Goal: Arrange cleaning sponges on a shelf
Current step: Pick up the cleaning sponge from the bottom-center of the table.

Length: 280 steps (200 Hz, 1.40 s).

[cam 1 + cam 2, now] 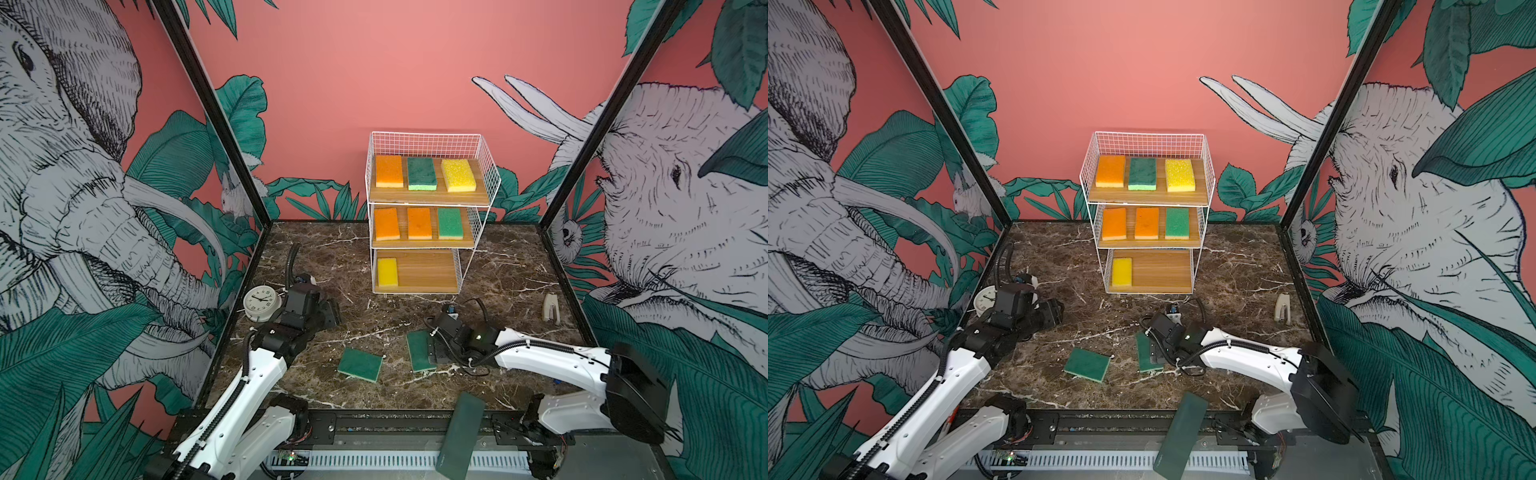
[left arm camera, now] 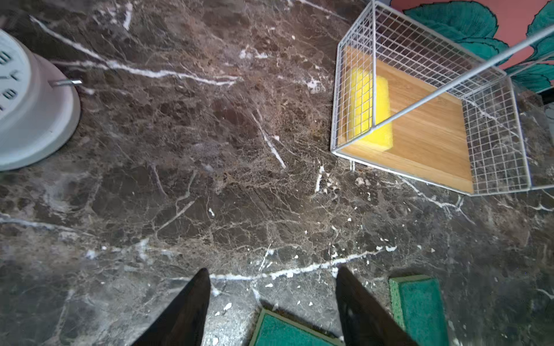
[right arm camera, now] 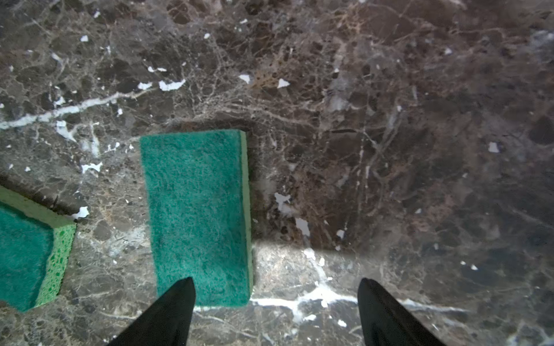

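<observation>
Right sponge (image 3: 198, 215) lies flat on the table (image 3: 389, 149), scour face up, in front of the shelf (image 1: 428, 270) and well short of it. Left sponge (image 1: 360, 364) is beside it, apart, skewed. Shelf holds seven. Bottom board has only the yellow sponge (image 1: 387, 272), so there's room for both.

Foam: light and soft, squashes under a pinch. Top is rough, so I don't expect slip. I'd grip across the short width at mid-length and squeeze lightly.

My right claw (image 3: 277, 299) is spread wide and empty, over one end of the right sponge but offset. One finger is over the scour face, the other over bare marble. It needs a sideways shift to straddle. Forearm reaches in low, wrist pitched down.

My left claw (image 2: 272, 287) is apart and empty, hovering by the clock (image 1: 261, 302), clear of both sponges.
</observation>
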{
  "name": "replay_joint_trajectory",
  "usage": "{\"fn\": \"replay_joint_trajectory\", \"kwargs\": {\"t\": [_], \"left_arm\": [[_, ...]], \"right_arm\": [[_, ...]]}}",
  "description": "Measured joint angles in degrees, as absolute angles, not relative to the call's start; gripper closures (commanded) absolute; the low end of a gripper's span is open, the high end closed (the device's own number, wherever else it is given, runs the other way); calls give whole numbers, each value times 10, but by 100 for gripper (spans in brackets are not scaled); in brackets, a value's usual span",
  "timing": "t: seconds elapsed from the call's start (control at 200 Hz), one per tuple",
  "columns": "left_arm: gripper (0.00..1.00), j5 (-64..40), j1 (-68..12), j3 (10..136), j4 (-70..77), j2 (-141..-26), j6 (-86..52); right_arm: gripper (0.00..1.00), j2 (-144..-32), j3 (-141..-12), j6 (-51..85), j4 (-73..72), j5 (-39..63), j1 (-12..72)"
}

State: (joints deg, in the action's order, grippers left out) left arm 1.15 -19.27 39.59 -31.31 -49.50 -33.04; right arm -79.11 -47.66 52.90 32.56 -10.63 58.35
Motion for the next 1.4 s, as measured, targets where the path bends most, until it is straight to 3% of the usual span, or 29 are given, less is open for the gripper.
{"fn": "replay_joint_trajectory", "kwargs": {"t": [0.385, 0.855, 1.185, 1.4], "left_arm": [[30, -39, -191, 401, -296, -523, -340], [29, -41, -191, 405, -295, -516, -347], [28, -41, -191, 414, -300, -511, -347], [28, -41, -191, 415, -302, -499, -347]], "right_arm": [[10, -889, -547, 478, 298, -40, 612], [3, -907, -561, 484, 367, -40, 615], [4, -953, -574, 478, 369, -18, 615], [12, -981, -593, 473, 372, -5, 615]]}}
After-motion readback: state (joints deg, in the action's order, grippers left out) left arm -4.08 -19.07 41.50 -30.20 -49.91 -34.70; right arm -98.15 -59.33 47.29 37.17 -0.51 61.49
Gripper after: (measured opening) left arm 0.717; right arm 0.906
